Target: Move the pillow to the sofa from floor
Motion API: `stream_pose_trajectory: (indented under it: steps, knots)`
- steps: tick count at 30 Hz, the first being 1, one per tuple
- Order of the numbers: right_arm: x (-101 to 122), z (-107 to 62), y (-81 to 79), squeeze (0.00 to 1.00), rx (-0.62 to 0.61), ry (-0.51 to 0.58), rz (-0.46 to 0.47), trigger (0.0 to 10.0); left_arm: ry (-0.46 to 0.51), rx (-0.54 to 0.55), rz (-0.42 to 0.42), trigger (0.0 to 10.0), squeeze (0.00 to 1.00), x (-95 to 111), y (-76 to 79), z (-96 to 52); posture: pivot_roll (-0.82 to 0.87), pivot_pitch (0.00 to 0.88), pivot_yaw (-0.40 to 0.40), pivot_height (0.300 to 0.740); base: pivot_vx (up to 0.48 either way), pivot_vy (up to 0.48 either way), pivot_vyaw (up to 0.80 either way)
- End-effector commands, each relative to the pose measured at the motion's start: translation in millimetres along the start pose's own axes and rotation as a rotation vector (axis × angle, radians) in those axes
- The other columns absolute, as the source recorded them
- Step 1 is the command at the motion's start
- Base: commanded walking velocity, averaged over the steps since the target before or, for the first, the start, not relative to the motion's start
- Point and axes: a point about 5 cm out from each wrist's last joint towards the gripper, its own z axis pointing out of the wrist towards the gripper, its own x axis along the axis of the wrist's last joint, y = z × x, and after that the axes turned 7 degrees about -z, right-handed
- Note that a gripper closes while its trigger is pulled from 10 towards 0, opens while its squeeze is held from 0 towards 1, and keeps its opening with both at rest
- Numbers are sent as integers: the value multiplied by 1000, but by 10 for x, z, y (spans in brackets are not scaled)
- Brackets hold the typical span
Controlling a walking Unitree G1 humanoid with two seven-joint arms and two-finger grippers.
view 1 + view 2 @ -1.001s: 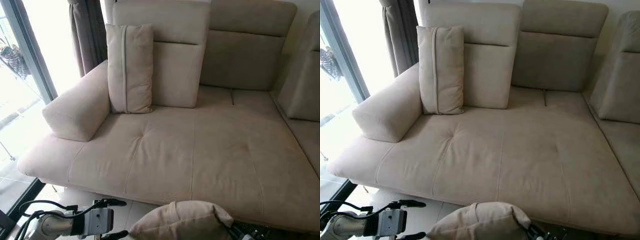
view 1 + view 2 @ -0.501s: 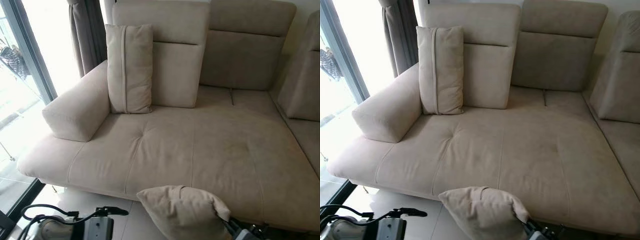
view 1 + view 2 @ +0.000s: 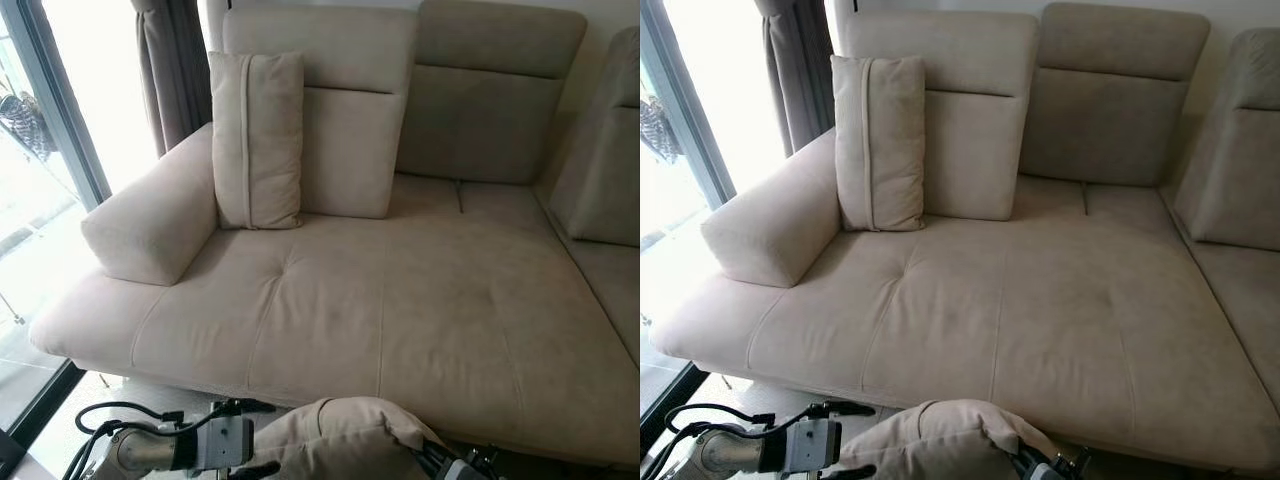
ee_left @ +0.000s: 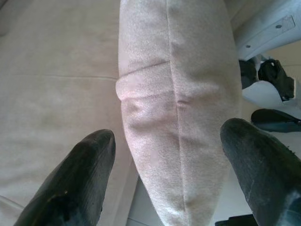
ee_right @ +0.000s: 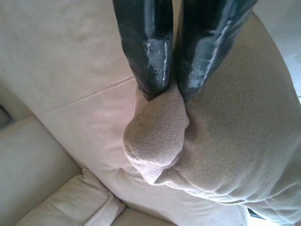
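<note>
Hanging at the bottom centre of the left eye view, the pillow (image 3: 345, 440) is lifted off the floor, just in front of the sofa (image 3: 400, 310) seat's front edge and not yet over it; the broad cushion fills the middle of the frame above it, with a second upright pillow (image 3: 256, 140) leaning in the upper left against the backrest. At the lower left the left gripper (image 3: 245, 436) reaches toward the pillow's left end, and at the lower right edge the right gripper (image 3: 440, 462) meets its bunched right corner. In the right eye view the same layout shows, the pillow low and centred with the seat lying beyond it, so the coming move is, I judge, a carry forward and up onto the cushion. In the left wrist view the two black fingers (image 4: 75, 179) are spread wide, one at each lower corner, with the pillow's long axis running up the frame between them, untouched on either side. In the right wrist view the fingers (image 5: 146, 47) at the top are clenched on a pinched fold of the pillow's corner, bearing its weight.
</note>
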Motion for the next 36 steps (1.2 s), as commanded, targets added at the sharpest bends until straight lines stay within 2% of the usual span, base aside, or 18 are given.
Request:
stream_pose_trajectory:
  steps: [1,6,13,22,26,29,32,36]
  knots:
    - [99,29,90,0,-49,54,-4,0,-47,-36,-7,10000,0,-74,63,-20,78,60,6,566,0,0,0]
    - [179,30,122,0,-56,77,3,0,-97,-60,-15,10000,0,-164,103,-96,71,61,15,566,0,0,0]
    - [288,66,108,0,-44,118,13,0,-96,-50,-26,10000,0,-155,106,8,66,60,16,566,0,0,0]
    - [337,71,282,0,-138,123,-13,0,-111,-74,-40,10000,0,-188,159,36,60,54,15,566,0,0,0]
    - [206,47,346,0,-177,36,-45,0,-120,-43,-51,10000,0,-219,82,-78,67,49,15,566,0,0,0]
    - [203,43,349,0,-182,35,-42,0,-122,-40,-48,10000,0,-222,70,-93,67,49,15,566,0,0,0]
    - [168,31,470,0,-265,6,-37,0,-151,-56,-48,10000,0,-266,59,-192,73,49,16,566,0,0,0]
    - [277,75,409,0,-227,71,-10,0,-157,-61,-49,10000,0,-278,90,-170,74,47,17,566,0,0,0]
